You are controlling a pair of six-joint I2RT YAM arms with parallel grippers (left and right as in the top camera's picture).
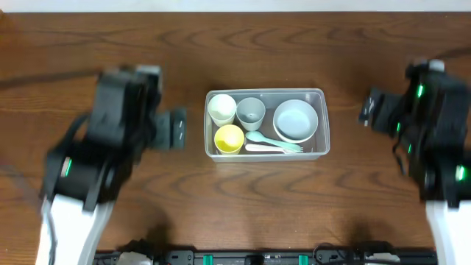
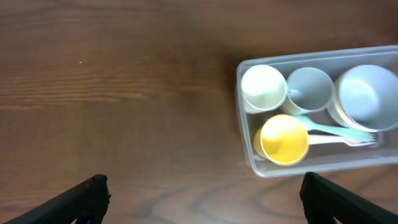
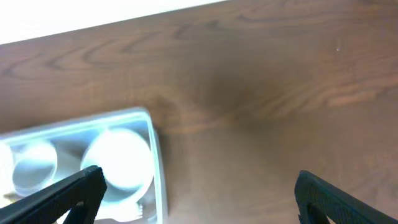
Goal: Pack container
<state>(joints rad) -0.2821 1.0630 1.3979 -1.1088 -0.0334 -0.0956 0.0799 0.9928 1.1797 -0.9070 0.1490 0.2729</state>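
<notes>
Across the whole scene we see the dark brown wooden bench [image 1: 294, 44]. At its left side is the black-and-white left arm [image 1: 110, 140] and at its right side the right arm [image 1: 434, 125], both blurred from overhead. The left fingers [image 2: 87, 199] are spread wide apart with nothing between them, and the right fingers [image 3: 74, 193] are likewise wide apart and empty.

At the middle of the bench, between the two arms and apart from both, sits the clear rectangular plastic container [image 1: 265, 91]. Its right end holds a pale blue round bowl [image 1: 295, 120]. At the left end we see a cream cup [image 1: 221, 108] on the far side and a yellow cup [image 1: 229, 138] on the near side, with a grey-blue cup [image 1: 251, 112] between the cream cup and the bowl. Along the near wall lie a mint-green spoon [image 1: 272, 140] and a pale fork [image 1: 265, 148], side by side.
</notes>
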